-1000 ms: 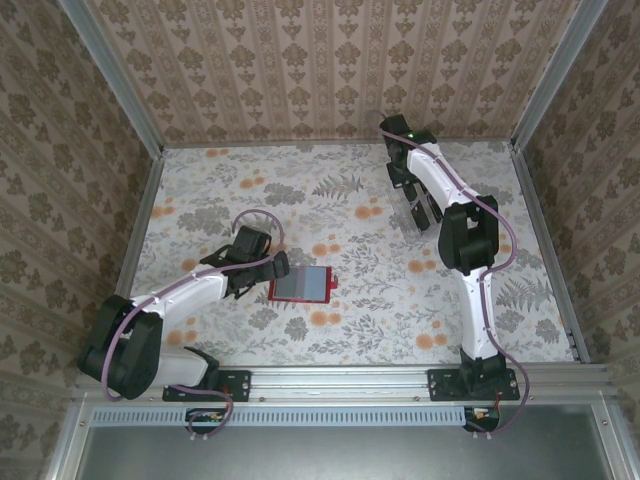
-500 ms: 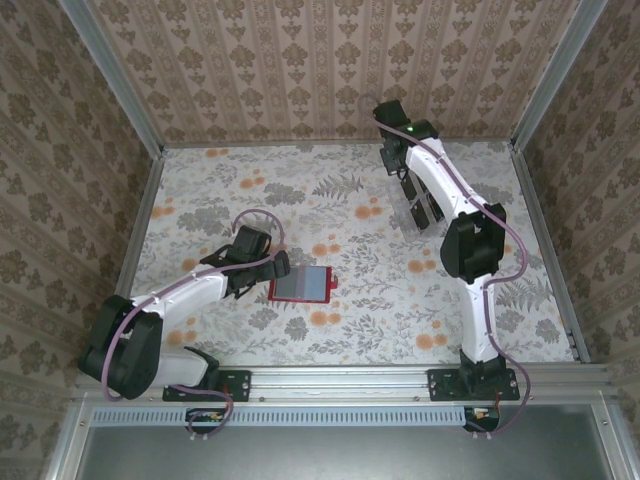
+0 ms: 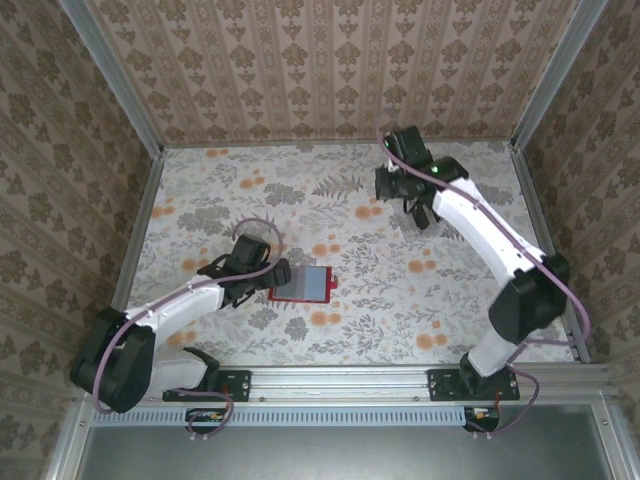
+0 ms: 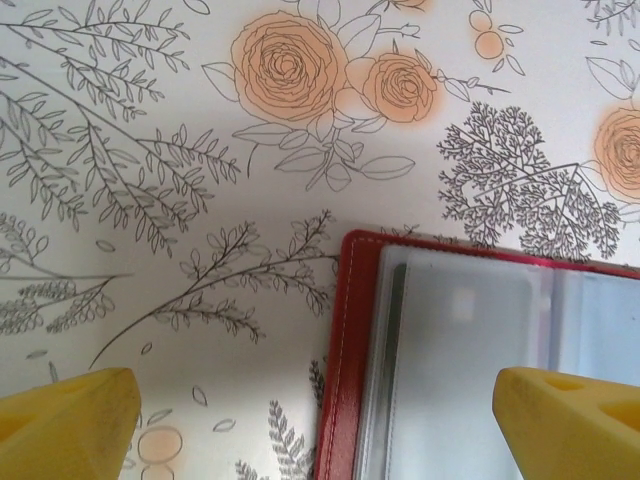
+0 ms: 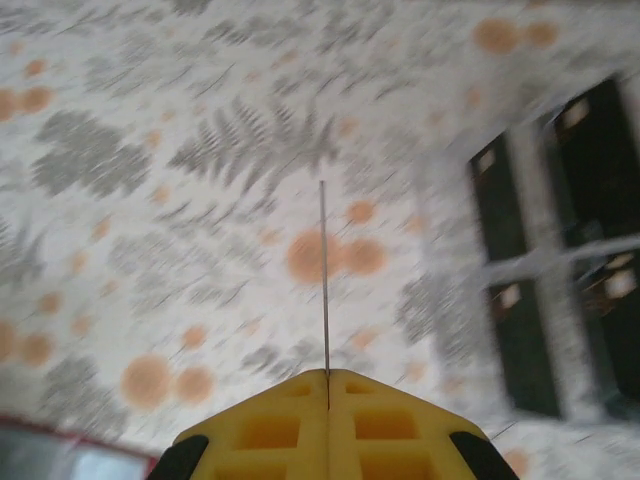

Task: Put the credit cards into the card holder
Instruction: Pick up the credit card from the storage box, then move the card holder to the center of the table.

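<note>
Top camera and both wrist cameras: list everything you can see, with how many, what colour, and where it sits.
card holder: one, red with grey pockets, lying open left of the table's centre.
held credit card: one, dark, seen edge-on, above the table.
credit cards: several, dark, in the tray's compartments; blurred, count unclear.
tray: one, clear, far right of the table.
table: one, white floral cover with orange flowers.
walls: beige patterned, around the table.
left gripper: yellow fingers, open, over the card holder's left edge.
right gripper: yellow fingers, shut on the held credit card.
</note>
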